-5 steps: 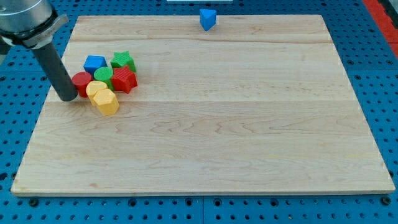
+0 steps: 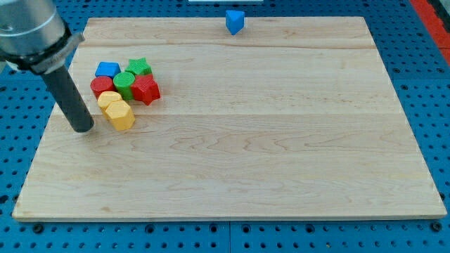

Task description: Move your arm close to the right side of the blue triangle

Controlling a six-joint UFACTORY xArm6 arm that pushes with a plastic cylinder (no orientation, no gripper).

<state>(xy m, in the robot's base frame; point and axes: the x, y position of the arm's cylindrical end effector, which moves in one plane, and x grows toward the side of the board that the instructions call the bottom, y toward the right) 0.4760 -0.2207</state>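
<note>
The blue triangle [image 2: 235,21] sits at the top edge of the wooden board [image 2: 281,140], a little right of centre. My tip [image 2: 83,129] rests on the board near its left edge, far down-left of the blue triangle. It stands just left of the yellow blocks and is apart from them.
A cluster lies at the upper left: a blue block [image 2: 107,69], a green star [image 2: 140,67], a green cylinder [image 2: 124,82], a red cylinder [image 2: 100,87], a red star [image 2: 145,90], a yellow heart [image 2: 108,99] and a yellow hexagon [image 2: 121,114].
My tip has moved down and slightly right, off the red cylinder's left side. The red cylinder, green cylinder and red star have shifted a little to the right.
</note>
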